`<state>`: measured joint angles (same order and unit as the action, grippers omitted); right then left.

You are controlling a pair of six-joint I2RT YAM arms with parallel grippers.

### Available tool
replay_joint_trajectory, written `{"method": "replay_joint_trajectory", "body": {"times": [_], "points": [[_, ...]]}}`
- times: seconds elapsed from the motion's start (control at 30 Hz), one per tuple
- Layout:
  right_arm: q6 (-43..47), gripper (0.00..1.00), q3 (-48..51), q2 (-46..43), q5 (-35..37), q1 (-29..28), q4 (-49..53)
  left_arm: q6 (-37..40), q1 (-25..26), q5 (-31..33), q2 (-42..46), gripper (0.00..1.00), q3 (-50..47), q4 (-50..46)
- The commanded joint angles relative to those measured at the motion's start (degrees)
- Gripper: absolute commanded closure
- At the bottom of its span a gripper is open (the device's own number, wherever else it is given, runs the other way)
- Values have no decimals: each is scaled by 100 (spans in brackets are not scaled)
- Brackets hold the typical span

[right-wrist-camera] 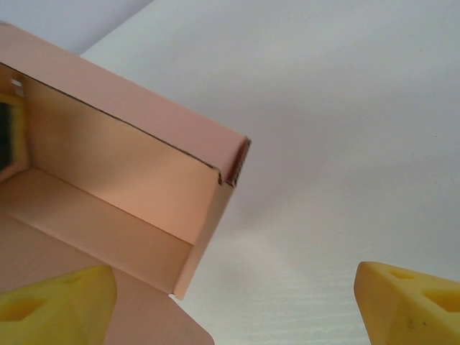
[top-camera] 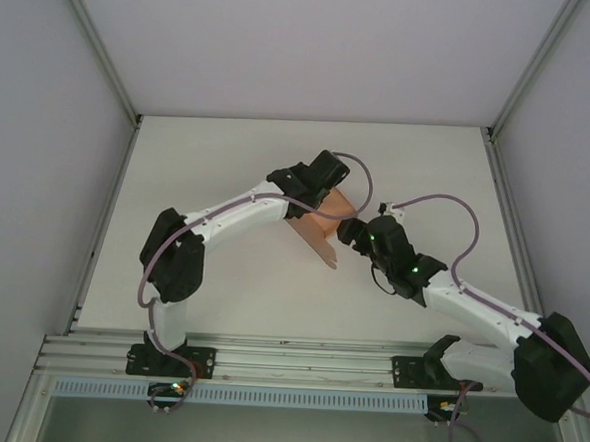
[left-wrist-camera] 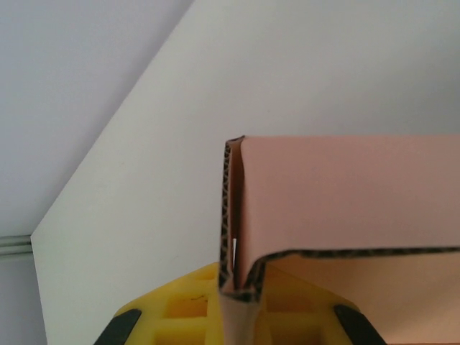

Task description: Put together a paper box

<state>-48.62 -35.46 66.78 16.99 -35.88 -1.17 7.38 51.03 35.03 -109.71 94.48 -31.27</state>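
The step in hand is judged to be the raising and locking of the walls. The paper box (top-camera: 321,230) is only partly formed: one long wall is stood up and a doubled corner is turned in, while a flap at its near end lies unfolded. The box is found near the middle of the tabletop (top-camera: 219,156), between the two grippers. Whether it rests on the surface or is lifted clear cannot be told. It is held by the left gripper (left-wrist-camera: 237,320), whose jaws are closed tight on the corrugated edge of a wall at the box's left side. The right gripper (right-wrist-camera: 233,305) is placed just beside the box's right corner with its jaws spread wide and nothing held between them. One jaw is seen over the unfolded flap and the other over bare tabletop, and contact with the card cannot be confirmed. The next move probably calls for the right gripper to be brought onto the loose flap or wall. That panel would be folded up along its crease while the left grip is kept steady, so that the thin card is not buckled.
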Motion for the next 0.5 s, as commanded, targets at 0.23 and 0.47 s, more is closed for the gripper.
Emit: {"method": "replay_joint_trajectory", "body": {"times": [0.23, 0.47], "points": [[-392, 28, -696, 1072, 796, -55, -524, -686, 166, 316, 648, 100, -492, 786], [-536, 64, -1327, 1760, 1018, -135, -172, -969, 204, 512, 482, 100, -394, 705]]}}
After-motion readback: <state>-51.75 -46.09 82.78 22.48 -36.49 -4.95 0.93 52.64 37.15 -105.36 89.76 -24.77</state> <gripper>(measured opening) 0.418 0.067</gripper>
